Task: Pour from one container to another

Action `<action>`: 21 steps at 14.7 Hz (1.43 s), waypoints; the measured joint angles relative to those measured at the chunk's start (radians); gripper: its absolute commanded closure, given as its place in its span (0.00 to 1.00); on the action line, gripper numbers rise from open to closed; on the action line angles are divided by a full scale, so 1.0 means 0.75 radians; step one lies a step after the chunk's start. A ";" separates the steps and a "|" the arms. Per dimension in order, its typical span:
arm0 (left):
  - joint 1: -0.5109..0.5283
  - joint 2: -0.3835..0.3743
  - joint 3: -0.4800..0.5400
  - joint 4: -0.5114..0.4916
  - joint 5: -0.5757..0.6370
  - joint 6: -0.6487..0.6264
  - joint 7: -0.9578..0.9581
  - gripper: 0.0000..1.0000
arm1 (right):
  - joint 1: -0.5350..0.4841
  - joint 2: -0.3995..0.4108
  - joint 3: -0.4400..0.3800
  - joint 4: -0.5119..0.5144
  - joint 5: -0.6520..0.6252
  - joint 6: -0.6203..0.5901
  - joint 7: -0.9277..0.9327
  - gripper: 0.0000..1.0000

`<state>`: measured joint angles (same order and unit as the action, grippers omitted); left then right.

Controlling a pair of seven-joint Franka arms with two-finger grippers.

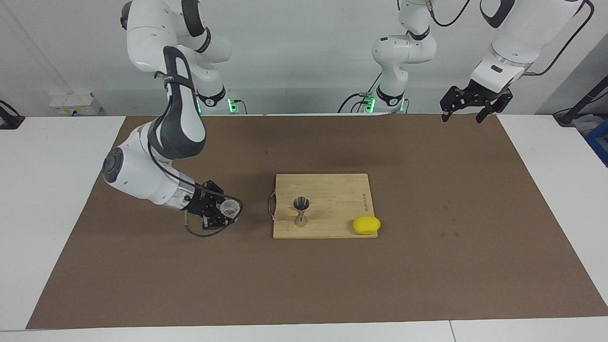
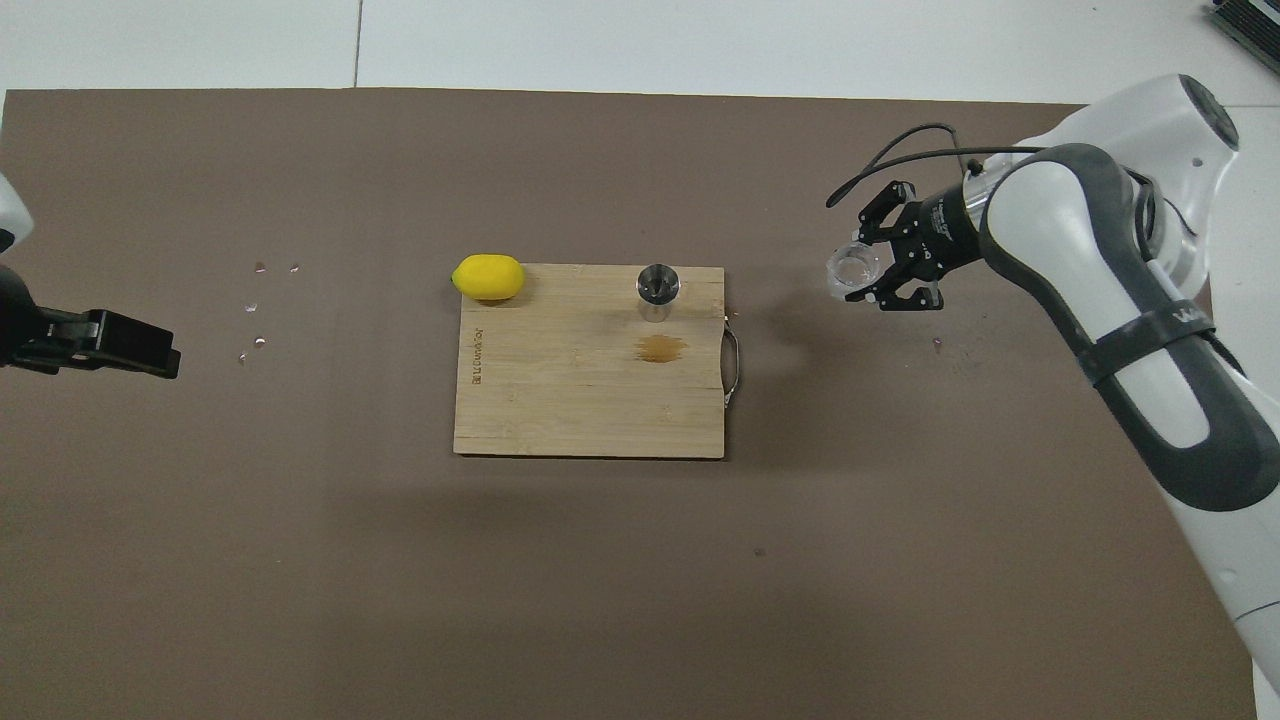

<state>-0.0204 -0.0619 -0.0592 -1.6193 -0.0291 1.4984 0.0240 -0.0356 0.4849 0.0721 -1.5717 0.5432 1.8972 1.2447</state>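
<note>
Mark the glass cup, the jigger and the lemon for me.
glass cup [image 1: 230, 207]: facing view, on its round mouth, in the right gripper [image 1: 223, 211].
jigger [image 1: 301, 204]: facing view, on its upper cone's rim.
lemon [image 2: 488, 277]: overhead view, on its yellow middle.

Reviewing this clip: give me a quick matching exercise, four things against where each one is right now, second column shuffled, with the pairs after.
Things:
1. glass cup
2. jigger
3. lemon
4. left gripper

Places:
A. upright on the cutting board
B. raised over the mat's edge at the left arm's end, waiting
C. held in the right gripper, over the mat beside the board's handle end
D. at the board's corner, toward the left arm's end

Pairs: 1-C, 2-A, 3-D, 4-B
</note>
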 measured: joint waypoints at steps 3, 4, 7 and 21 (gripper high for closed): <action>0.000 0.000 0.000 0.000 0.000 -0.001 0.000 0.00 | -0.128 -0.013 0.000 -0.135 0.065 0.003 -0.237 1.00; 0.000 0.000 0.000 0.000 0.000 -0.001 0.000 0.00 | -0.168 -0.013 -0.001 -0.170 0.084 0.003 -0.312 1.00; 0.000 0.000 0.000 0.000 0.000 -0.001 0.000 0.00 | -0.271 -0.013 0.000 -0.232 0.091 0.005 -0.424 1.00; 0.000 0.000 0.000 0.000 0.000 -0.001 0.000 0.00 | -0.357 -0.026 0.013 -0.342 0.091 0.068 -0.545 1.00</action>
<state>-0.0204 -0.0619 -0.0592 -1.6196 -0.0291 1.4980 0.0241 -0.3031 0.4655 0.0818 -1.8278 0.6116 1.9478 0.8360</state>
